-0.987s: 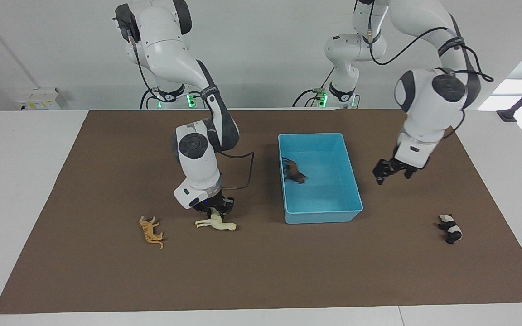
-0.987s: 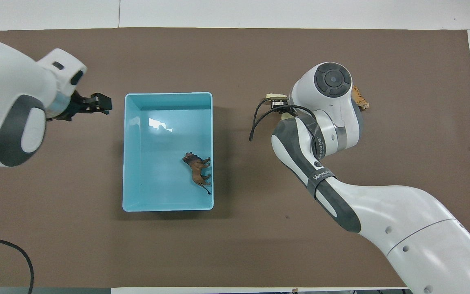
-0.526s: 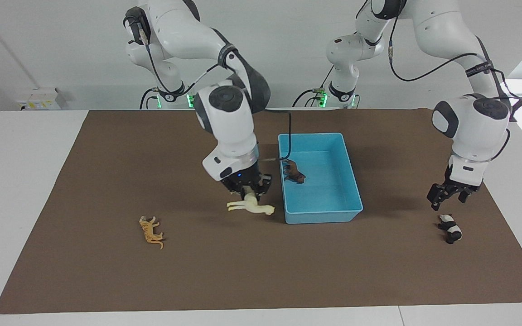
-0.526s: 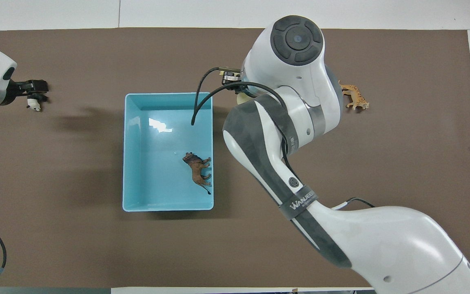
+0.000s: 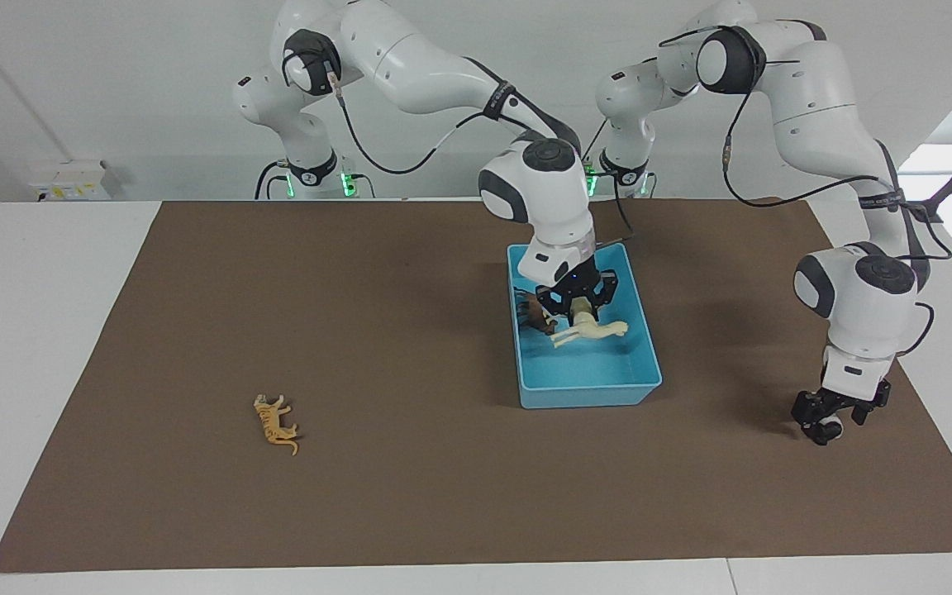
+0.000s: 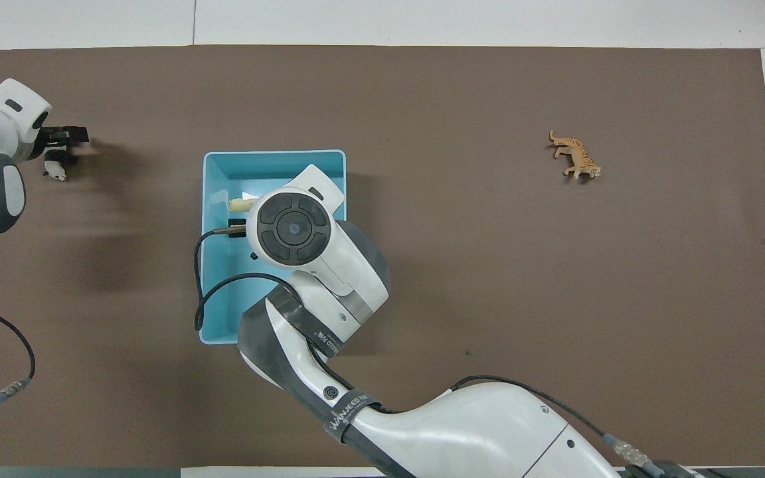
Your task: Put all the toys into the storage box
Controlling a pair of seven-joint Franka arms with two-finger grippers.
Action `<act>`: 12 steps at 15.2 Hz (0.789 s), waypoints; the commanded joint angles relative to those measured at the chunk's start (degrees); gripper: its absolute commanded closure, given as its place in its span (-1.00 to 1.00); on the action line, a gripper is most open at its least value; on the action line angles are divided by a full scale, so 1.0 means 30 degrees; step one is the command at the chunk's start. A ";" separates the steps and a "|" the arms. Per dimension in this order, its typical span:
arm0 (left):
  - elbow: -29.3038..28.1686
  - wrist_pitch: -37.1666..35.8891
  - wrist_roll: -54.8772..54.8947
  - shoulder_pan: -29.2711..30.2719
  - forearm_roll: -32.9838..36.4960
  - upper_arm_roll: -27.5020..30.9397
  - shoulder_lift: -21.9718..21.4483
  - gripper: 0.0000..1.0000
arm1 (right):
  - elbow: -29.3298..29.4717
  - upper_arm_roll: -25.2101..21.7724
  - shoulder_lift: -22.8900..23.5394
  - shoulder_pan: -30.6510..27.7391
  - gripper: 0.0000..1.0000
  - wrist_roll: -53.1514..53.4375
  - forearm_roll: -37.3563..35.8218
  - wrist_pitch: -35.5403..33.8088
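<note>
My right gripper (image 5: 579,307) hangs over the light blue storage box (image 5: 592,395) and is shut on the cream-white horse (image 5: 590,331), held above the box floor. The dark brown maned animal (image 5: 530,314) lies in the box beside it. My left gripper (image 5: 830,416) is down at the mat toward the left arm's end, fingers open around the black-and-white panda (image 5: 830,430). The orange tiger (image 5: 278,423) lies on the mat toward the right arm's end. In the overhead view my right arm covers much of the box (image 6: 273,154); a bit of the horse (image 6: 243,199), the panda (image 6: 56,170) and the tiger (image 6: 575,154) show.
A brown mat (image 5: 410,330) covers the table, with white table edge around it. My right arm's cable hangs over the box's edge on the left arm's side.
My right gripper lifted the horse off the mat and carried it over the box. My left gripper swung out and came down onto the panda.
</note>
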 commanded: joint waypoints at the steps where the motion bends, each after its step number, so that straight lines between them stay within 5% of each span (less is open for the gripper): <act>1: -0.0932 0.0960 0.0216 0.0315 0.0215 -0.0115 -0.0221 -1.00 | 0.0017 -0.0029 -0.0802 0.0007 -1.00 0.2147 -0.0249 -0.1879; 3: -0.0990 0.0960 0.0275 0.0521 0.0244 -0.0085 -0.0221 -1.00 | 0.1860 0.0000 -0.0568 -0.0313 -1.00 0.3320 -0.0190 -0.3901; 4: -0.1049 0.0873 0.0246 0.0521 0.0244 -0.0085 -0.0221 -0.81 | 0.2187 -0.0087 -0.0683 -0.0576 -1.00 0.3354 -0.0161 -0.4606; 8: -0.0963 0.0348 0.0099 0.0550 0.0215 -0.0085 -0.0280 0.77 | 0.2046 -0.0117 -0.1884 -0.3442 -1.00 0.0386 -0.0599 -0.6193; 9: -0.0555 -0.0380 0.0099 0.0492 0.0157 -0.0114 -0.0251 0.98 | 0.1667 -0.0175 -0.2030 -0.4291 -1.00 -0.1954 -0.0774 -0.6746; 12: 0.2513 -0.5230 -0.0366 -0.0995 -0.1043 -0.0028 -0.0075 0.98 | -0.0790 -0.0263 -0.2850 -0.7248 -1.00 -0.8693 -0.1128 -0.6317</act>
